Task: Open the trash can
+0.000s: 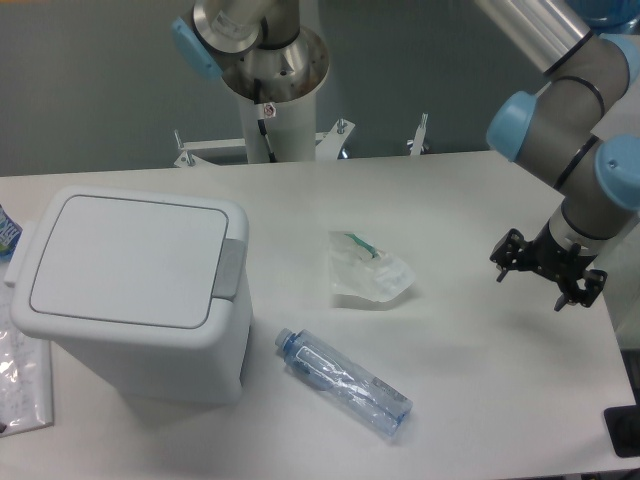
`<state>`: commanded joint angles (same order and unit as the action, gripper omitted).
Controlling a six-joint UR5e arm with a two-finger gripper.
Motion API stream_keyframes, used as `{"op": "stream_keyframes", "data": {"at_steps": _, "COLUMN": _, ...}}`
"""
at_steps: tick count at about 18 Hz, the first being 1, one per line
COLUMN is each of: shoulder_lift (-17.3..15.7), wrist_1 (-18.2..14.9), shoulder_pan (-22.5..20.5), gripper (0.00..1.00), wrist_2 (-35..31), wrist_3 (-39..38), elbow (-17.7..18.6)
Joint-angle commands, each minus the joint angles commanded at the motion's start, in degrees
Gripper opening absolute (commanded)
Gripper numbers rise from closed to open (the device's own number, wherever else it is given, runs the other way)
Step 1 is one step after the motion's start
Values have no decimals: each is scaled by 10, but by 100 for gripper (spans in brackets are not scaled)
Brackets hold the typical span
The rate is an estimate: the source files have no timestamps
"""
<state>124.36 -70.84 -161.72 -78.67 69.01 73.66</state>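
The trash can (pixel 130 290) is a big white boxy bin at the left of the table. Its flat lid (pixel 128 258) lies shut, with a grey push tab (pixel 231 268) on the right edge. My gripper (pixel 534 280) hangs far off at the right side of the table, some way above the surface, well apart from the bin. Its two dark fingers (pixel 500 265) stand spread with nothing between them.
A clear plastic bottle (pixel 342 381) lies in front of the bin's right side. A crumpled clear bag (pixel 368 272) sits mid-table. Clear packaging (pixel 22 375) lies at the left edge. The arm's white base column (pixel 275 90) rises behind the table.
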Motion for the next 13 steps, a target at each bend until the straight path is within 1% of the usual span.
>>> {"op": "stream_keyframes", "data": {"at_steps": 2, "shoulder_lift": -1, "wrist_1": 0, "shoulder_pan": 1, "gripper": 100, "wrist_2": 18, "wrist_3": -33, "elbow": -2}}
{"op": "stream_keyframes", "data": {"at_steps": 4, "shoulder_lift": 1, "wrist_1": -1, "shoulder_pan": 13, "gripper": 100, "wrist_2": 31, "wrist_3": -69, "elbow": -19}}
{"op": "stream_keyframes", "data": {"at_steps": 9, "shoulder_lift": 0, "wrist_1": -3, "shoulder_pan": 43, "gripper": 100, "wrist_2": 34, "wrist_3": -152, "elbow": -39}}
{"op": "stream_keyframes", "data": {"at_steps": 11, "shoulder_lift": -3, "wrist_1": -4, "shoulder_pan": 54, "gripper": 100, "wrist_2": 34, "wrist_3": -169, "elbow": -44}}
{"op": "stream_keyframes", "data": {"at_steps": 13, "shoulder_lift": -14, "wrist_1": -4, "shoulder_pan": 67, "gripper": 100, "wrist_2": 34, "wrist_3": -179, "elbow": -44}}
